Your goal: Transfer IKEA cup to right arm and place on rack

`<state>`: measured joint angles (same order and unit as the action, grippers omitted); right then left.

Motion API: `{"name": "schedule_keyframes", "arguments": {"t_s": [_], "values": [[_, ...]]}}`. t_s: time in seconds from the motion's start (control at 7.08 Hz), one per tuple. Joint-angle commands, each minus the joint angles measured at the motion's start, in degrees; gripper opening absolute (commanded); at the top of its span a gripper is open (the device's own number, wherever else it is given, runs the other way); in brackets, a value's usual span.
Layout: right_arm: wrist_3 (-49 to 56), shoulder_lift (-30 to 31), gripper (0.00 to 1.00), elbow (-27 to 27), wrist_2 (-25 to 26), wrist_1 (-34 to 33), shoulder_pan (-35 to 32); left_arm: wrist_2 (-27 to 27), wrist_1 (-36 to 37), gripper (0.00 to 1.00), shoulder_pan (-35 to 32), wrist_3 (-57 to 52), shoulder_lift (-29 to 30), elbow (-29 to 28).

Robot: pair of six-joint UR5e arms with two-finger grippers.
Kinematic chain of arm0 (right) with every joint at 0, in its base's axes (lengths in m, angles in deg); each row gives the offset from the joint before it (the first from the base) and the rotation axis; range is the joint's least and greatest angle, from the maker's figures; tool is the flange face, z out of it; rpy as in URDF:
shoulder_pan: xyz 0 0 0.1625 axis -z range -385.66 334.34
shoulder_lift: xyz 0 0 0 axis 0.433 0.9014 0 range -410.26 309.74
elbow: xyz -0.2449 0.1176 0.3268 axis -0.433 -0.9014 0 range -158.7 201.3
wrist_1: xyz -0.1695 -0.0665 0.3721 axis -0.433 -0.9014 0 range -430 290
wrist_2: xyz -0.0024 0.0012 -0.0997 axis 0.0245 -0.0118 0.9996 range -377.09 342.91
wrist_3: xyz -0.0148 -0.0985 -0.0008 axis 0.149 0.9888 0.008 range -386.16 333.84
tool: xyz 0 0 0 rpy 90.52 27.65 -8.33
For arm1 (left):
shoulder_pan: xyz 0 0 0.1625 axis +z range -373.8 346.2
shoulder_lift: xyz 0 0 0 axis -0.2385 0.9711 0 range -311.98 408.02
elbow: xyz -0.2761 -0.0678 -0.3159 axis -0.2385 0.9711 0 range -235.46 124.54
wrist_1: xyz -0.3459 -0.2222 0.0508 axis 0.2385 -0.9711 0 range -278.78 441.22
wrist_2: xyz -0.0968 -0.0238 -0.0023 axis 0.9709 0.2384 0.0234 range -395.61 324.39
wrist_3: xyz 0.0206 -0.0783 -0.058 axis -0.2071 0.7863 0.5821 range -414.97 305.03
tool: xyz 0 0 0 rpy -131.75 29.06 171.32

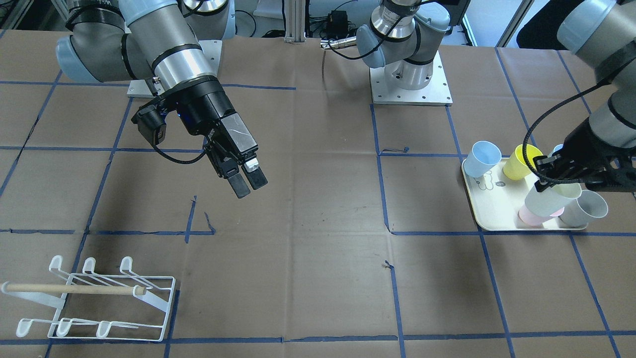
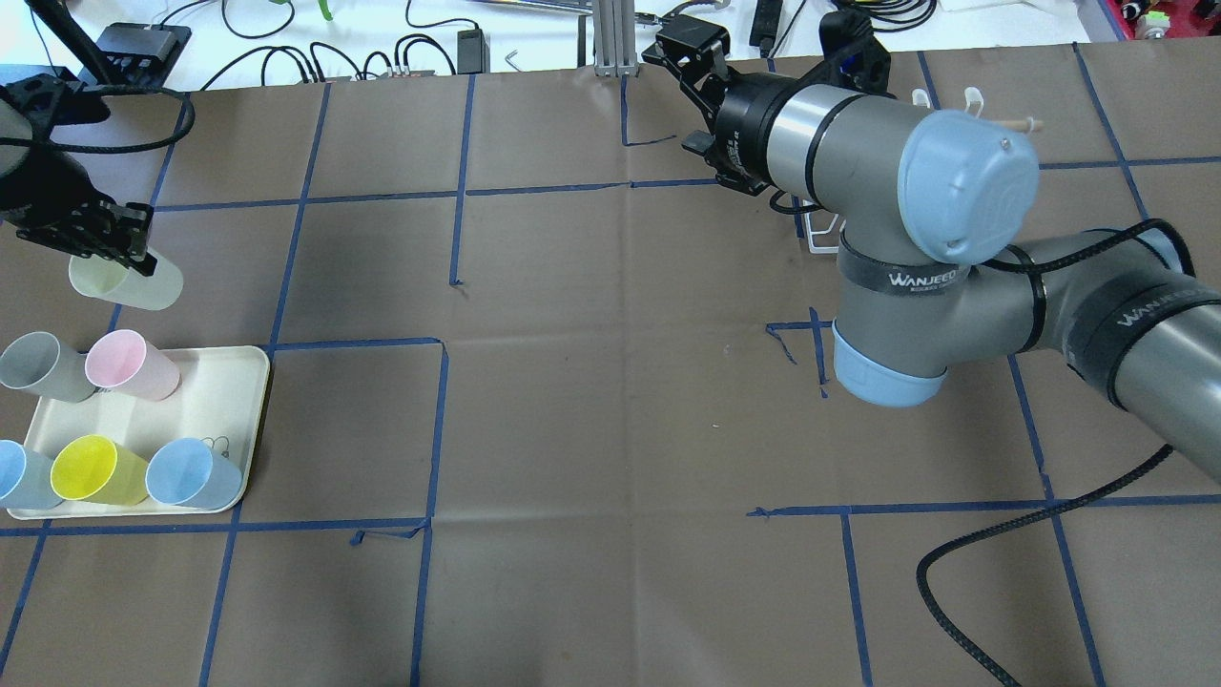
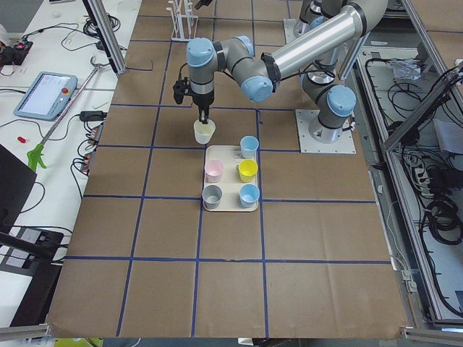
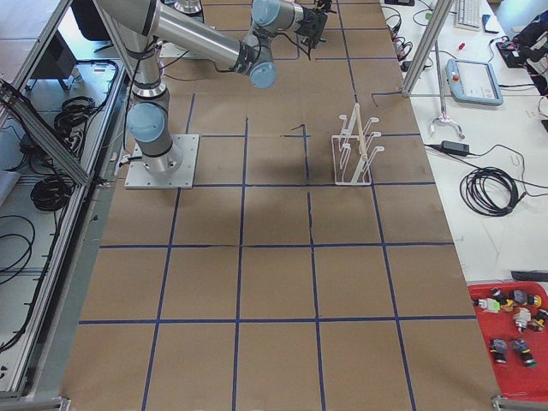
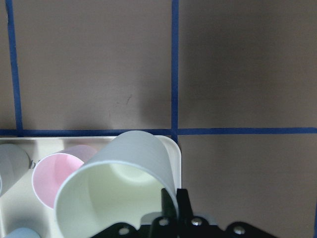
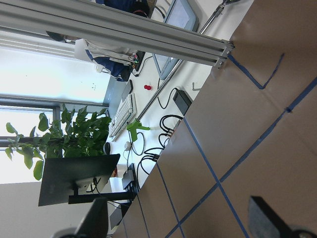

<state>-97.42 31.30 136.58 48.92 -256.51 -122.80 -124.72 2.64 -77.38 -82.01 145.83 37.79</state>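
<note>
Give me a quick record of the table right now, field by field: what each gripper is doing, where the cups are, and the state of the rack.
Left gripper: shut on the rim of a pale green cup, lifted clear of the tray
Right gripper: open, empty, in the air mid-table
Tray contents: grey cup, pink cup, yellow cup, two light blue cups
Rack: white wire with wooden dowel, no cup on it
Handover: not yet done
</note>
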Motion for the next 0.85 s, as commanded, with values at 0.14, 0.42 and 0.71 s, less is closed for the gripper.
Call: {"name": "schedule_keyframes", "arguments": {"t_s": [0.14, 0.42, 0.71], "values": [[-10.9, 0.0, 1.00, 1.8, 0.0, -10.1, -0.1, 11.4, -2.4, 0.00, -2.1, -2.0, -2.0, -3.0], [-11.3, -0.2, 1.00, 2.8, 1.1, -10.5, 0.0, 25.7, 0.4, 0.00, -2.2, -5.4, -4.2, -1.1], [-13.5, -0.4, 1.00, 3.7, 1.2, -13.3, -0.1, 37.0, 14.9, 0.00, -2.3, -5.7, -3.1, 3.4]]}}
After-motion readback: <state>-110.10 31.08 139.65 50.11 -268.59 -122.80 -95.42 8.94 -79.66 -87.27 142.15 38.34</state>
